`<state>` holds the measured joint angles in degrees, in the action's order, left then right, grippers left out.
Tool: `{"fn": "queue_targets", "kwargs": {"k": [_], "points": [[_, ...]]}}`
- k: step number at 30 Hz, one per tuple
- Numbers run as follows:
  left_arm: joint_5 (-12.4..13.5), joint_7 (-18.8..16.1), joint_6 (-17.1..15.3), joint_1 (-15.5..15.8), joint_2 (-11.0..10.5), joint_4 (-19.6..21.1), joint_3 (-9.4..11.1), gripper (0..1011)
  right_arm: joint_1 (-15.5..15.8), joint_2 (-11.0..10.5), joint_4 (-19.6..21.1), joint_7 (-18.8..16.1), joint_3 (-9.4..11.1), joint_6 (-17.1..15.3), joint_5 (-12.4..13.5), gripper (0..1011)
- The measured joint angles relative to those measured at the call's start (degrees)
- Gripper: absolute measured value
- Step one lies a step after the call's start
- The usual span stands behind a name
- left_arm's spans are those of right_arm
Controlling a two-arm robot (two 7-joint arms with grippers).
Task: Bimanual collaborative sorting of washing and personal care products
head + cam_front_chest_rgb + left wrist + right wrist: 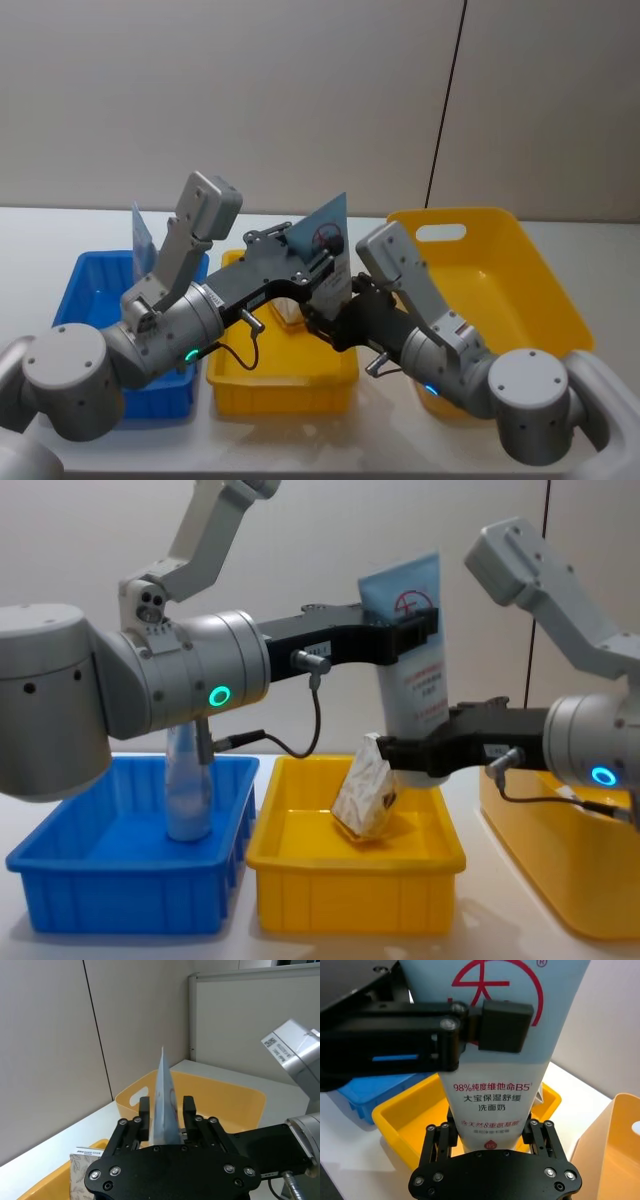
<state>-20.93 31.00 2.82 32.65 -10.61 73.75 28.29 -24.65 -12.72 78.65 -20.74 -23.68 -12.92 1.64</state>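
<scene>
A tall light-blue squeeze tube [420, 685] with a red round logo stands upright in the air above the small yellow bin [350, 880]. My left gripper [425, 625] is open around its upper part, just below the logo. My right gripper [410, 755] clasps the tube's lower end, with a finger against each side in the right wrist view. A white grey-patterned pack [365, 800] leans inside the small yellow bin. In the blue bin [120, 880], a pale translucent bottle [185, 790] stands upright.
The large yellow bin [500, 270] with a handle slot sits on the white table at the right. The three bins stand side by side, blue at the left. Both forearms cross over the small yellow bin. A grey wall is behind.
</scene>
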Motion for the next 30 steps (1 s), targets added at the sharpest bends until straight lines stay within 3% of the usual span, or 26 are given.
{"fn": "queue_targets", "kwargs": {"k": [13,21,30], "points": [[0.0,0.0,0.0,0.0,0.0,0.0,0.0,741,-0.8,0.7,-1.3,-0.1,-0.1,0.3,1.2,450],[0.0,0.0,0.0,0.0,0.0,0.0,0.0,987,-0.7,1.6,-1.3,2.3,1.2,-0.4,1.8,314],[0.0,0.0,0.0,0.0,0.0,0.0,0.0,1001,-0.3,3.2,-1.3,6.4,3.9,-1.2,2.1,215]]}}
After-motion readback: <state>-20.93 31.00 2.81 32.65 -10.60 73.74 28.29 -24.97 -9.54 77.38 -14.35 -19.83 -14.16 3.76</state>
